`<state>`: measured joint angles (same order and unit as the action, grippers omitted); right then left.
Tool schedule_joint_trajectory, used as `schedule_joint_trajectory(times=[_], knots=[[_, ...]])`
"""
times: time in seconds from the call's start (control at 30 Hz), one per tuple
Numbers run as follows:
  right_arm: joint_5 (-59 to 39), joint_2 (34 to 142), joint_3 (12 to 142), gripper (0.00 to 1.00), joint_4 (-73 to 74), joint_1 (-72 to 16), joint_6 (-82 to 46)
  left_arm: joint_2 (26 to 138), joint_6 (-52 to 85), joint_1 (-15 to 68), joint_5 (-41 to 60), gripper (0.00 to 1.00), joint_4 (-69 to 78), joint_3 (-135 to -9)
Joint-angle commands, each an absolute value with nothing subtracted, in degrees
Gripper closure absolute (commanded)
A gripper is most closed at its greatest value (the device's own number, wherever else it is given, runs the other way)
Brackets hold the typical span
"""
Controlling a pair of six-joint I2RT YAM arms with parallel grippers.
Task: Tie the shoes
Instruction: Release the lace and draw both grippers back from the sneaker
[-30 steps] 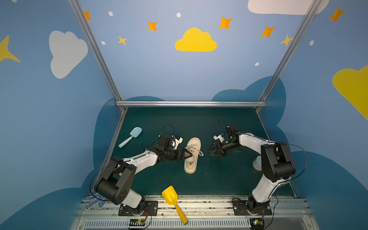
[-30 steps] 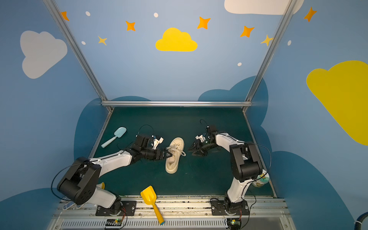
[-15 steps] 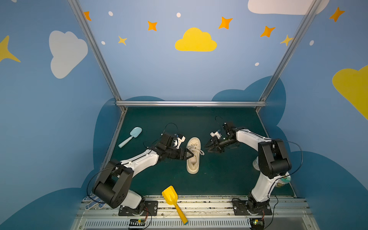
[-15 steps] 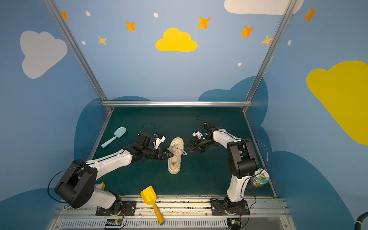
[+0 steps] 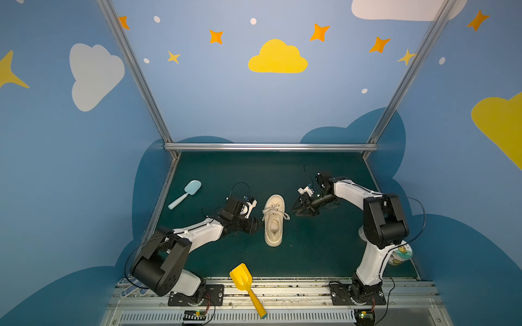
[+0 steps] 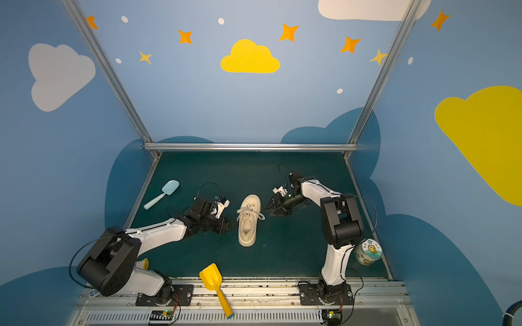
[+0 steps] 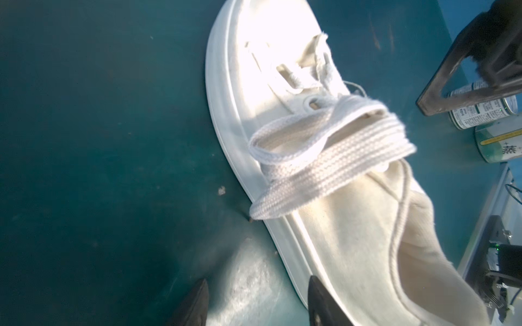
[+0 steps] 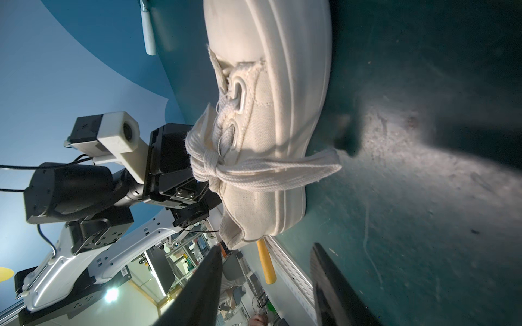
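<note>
Sneaker sits mid-mat btwn my grippers, toe twd back wall, laces crossed on top. L gripper just beside it, jaws spread, empty. R gripper near, jaws apart, empty.

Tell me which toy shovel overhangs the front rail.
The yellow shovel: its blade sits at the front edge of the green mat and its handle crosses the metal rail. The light blue shovel lies wholly on the mat, towards the left wall.
</note>
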<state>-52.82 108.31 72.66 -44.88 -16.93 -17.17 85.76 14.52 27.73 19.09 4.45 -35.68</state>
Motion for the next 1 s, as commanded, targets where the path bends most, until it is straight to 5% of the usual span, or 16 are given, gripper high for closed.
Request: schedule_joint_trajectory(times=[0.0, 0.6, 0.83, 0.97], knots=[[-53.4, 109.6, 74.6, 0.49, -47.3, -16.5, -15.4, 89.0, 13.7, 27.1, 24.8, 0.47, 11.3, -36.4], [-54.3, 111.1, 75.2, 0.52, -48.6, -16.0, -14.1, 96.9, 13.7, 23.5, 35.2, 0.52, 16.6, -40.8], [-54.6, 111.0, 75.3, 0.53, -48.8, -15.9, -14.1, 96.7, 13.2, 23.3, 35.8, 0.81, 16.9, -40.9], [-54.8, 111.1, 75.8, 0.53, -49.1, -16.1, -14.0, 94.5, 12.2, 23.3, 34.7, 0.83, 14.7, -40.2]])
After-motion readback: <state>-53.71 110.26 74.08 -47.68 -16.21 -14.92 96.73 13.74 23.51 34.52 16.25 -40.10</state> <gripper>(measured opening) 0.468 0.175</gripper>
